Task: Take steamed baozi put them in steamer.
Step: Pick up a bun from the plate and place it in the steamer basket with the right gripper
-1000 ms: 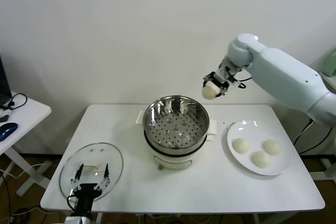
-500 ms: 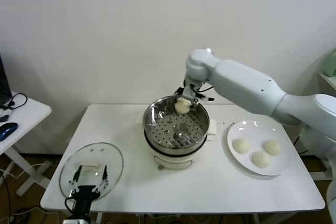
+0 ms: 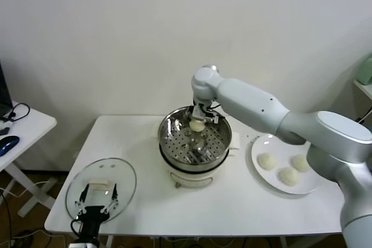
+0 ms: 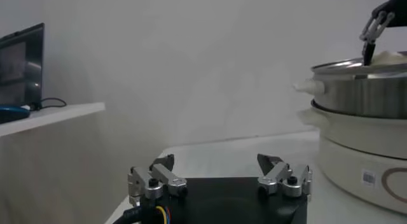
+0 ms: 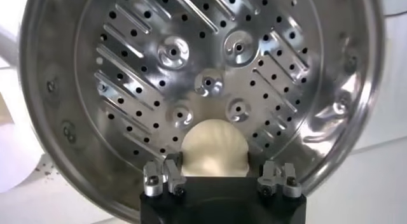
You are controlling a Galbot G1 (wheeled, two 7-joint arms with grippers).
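Reaching over the far rim of the round shiny stainless-steel steamer [image 3: 195, 141], the right gripper [image 3: 198, 121] held one small cream-white steamed bun [image 3: 197, 125] between its jaws, which were clenched on the two sides of the dough. In the right wrist view the same bun [image 5: 213, 149] hung above the perforated metal tray [image 5: 191, 72] inside the pot, and I cannot tell if it touched the tray. The steamer stood on its white base [image 3: 195, 175] in the middle of the white rectangular table [image 3: 232, 201]. Three other cream-white buns [image 3: 267, 161] lay apart from each other on a white round plate [image 3: 314, 187], just beside the steamer on the robot's right side. The left gripper [image 3: 97, 200] rested low at the near left edge of the table, over a flat round glass lid [image 3: 75, 184], with its jaws spread and nothing between them. The left wrist view showed the fingers [image 4: 156, 179] released, and the steamer [image 4: 362, 117] stood farther off.
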